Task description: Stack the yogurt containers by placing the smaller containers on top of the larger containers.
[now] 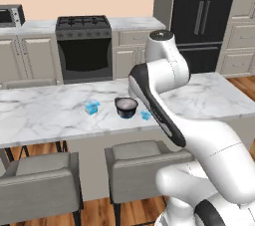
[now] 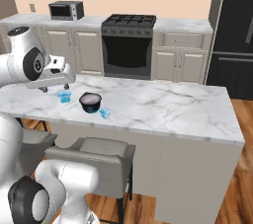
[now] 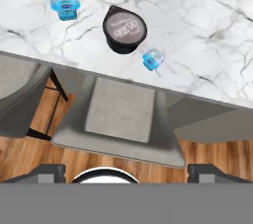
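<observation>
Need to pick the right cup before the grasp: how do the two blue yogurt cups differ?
Size: the larger cup is clearly bigger than the smaller cup. Place: in the hand view the larger cup sits left of the dark lidded container and well apart from it, while the smaller cup sits close by the container's other side, nearer the counter edge above the chair. Both are light blue with pale tops, and neither is stacked.

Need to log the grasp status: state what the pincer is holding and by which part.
Nothing is held. The pincer is open over a stool, apart from the small cup, the larger cup and the dark lidded container.
</observation>
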Controlling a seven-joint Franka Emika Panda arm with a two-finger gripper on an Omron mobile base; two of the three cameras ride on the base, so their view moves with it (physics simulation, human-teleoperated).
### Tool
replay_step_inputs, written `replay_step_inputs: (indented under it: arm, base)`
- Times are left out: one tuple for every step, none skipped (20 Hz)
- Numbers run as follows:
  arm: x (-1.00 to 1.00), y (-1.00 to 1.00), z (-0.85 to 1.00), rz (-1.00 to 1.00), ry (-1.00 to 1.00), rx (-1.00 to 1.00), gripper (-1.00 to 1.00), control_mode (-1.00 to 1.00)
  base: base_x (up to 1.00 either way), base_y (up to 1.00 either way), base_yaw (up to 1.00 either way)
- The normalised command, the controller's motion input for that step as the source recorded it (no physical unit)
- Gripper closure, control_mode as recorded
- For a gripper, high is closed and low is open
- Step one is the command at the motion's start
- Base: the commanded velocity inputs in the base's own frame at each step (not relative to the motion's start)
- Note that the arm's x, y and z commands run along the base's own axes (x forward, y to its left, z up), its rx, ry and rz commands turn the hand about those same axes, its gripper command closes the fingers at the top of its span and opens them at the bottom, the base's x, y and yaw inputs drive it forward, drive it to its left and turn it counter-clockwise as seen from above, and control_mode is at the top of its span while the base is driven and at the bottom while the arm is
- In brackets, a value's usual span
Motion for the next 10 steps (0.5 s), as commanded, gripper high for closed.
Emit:
replay_step_inputs:
  arm:
    - [-0.06,0.53,-0.16,0.1,-0.1,-0.07,-1.0,-1.0]
    - [-0.03,0.52,-0.16,0.12,-0.1,-0.06,-1.0,-1.0]
    - [0.0,0.52,-0.19,0.12,-0.07,-0.03,-1.0,-1.0]
    - [0.0,0.49,-0.21,0.12,-0.07,-0.02,-1.0,-1.0]
    - [0.0,0.49,-0.21,0.13,-0.08,-0.01,-1.0,-1.0]
    - [0.0,0.45,-0.21,0.12,-0.05,0.0,-1.0,-1.0]
    - [0.0,0.44,-0.24,0.12,-0.04,0.0,-1.0,-1.0]
    - [0.0,0.42,-0.25,0.13,0.0,0.0,-1.0,-1.0]
    - [0.0,0.44,-0.3,0.11,0.0,0.0,-1.0,-1.0]
    - [0.0,0.42,-0.36,0.09,0.0,0.0,-1.0,-1.0]
  base:
    - [0.0,0.0,0.0]
    - [0.0,0.0,0.0]
    - [0.0,0.0,0.0]
    - [0.0,0.0,0.0]
    - [0.0,0.0,0.0]
    - [0.0,0.0,0.0]
    - [0.0,0.0,0.0]
    - [0.0,0.0,0.0]
    - [0.0,0.0,0.0]
    - [0.0,0.0,0.0]
